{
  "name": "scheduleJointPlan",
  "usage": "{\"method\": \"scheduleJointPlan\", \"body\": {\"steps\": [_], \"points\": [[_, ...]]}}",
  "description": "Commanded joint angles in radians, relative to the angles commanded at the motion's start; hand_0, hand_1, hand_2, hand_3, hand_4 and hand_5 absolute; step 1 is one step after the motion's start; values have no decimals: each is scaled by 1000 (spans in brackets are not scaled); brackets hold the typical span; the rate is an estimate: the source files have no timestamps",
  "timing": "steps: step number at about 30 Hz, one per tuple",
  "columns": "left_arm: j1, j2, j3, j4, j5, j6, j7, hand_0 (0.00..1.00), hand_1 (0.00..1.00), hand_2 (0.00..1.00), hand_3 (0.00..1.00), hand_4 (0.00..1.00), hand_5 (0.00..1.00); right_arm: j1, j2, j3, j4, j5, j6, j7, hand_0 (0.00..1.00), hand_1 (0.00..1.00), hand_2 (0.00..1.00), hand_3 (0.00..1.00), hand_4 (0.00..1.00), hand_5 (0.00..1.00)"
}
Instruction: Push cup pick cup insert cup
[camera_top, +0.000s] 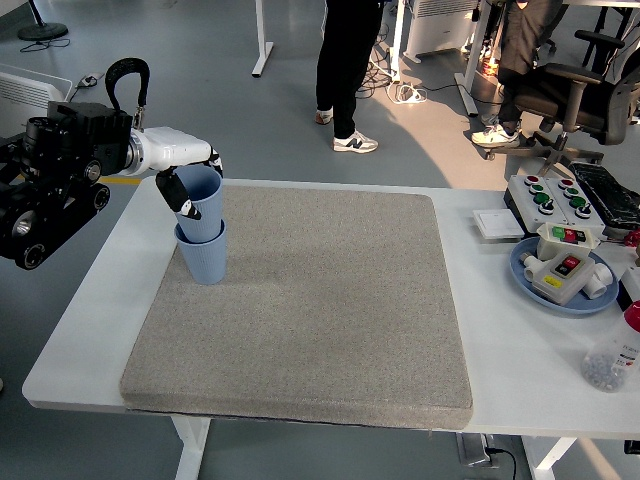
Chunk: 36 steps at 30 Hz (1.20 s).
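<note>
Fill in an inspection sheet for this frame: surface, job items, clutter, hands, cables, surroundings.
Surface: white table with a grey mat over its middle.
Job items: upper blue cup partly seated in the lower blue cup, which stands upright on the mat's far left.
Clutter: button box on a blue plate, control panel, clear bottle, all at the right.
Hands: left hand grips the upper cup; right not in view.
Cables: on the floor beyond the table.
Surroundings: a person's legs, an office chair.
</note>
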Motion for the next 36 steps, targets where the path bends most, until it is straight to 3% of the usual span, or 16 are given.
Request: {"method": "scheduleJointPlan", "body": {"steps": [2,3,8,9,14,15,20,21,26,27,36], "points": [[3,-7,10,17,-9,23,-13,496,528,593,504,499,2,-1,0,0,0,-3,1,-1,528,546,512,651,299,998],[4,-9,14,21,-13,30,-18,479,548,621,520,576,4,-1,0,0,0,-5,1,-1,528,546,512,651,299,998],[10,-18,31,44,-26,54,-33,479,548,621,520,576,4,-1,-1,5,0,-17,3,-2,528,546,512,651,299,998],[11,-19,36,50,-27,57,-35,385,599,762,615,770,159,-2,-1,5,0,-17,3,-2,528,546,512,651,299,998],[12,-24,53,75,-37,72,-45,385,599,762,615,770,159,-2,-1,6,0,-21,3,-3,528,546,512,651,299,998],[12,-24,55,79,-41,74,-48,681,797,901,755,851,274,-2,-2,6,0,-21,2,-3,528,546,512,651,298,998],[11,-26,64,98,-48,90,-56,681,797,901,755,851,274,0,-2,8,0,-26,2,-2,528,546,512,651,298,998],[10,-26,66,102,-50,95,-57,812,873,973,901,989,486,1,-2,9,0,-26,2,-2,528,546,512,652,298,998],[14,-27,75,119,-74,143,-65,812,873,973,901,989,486,4,-2,6,0,-25,2,-1,528,546,512,652,298,998],[15,-26,78,123,-81,148,-65,900,925,998,953,998,545,5,-2,6,0,-24,2,0,528,546,512,652,298,998],[25,-20,81,140,-122,166,-62,946,952,998,982,998,589,7,-2,6,0,-24,1,1,528,546,512,652,298,998]]}}
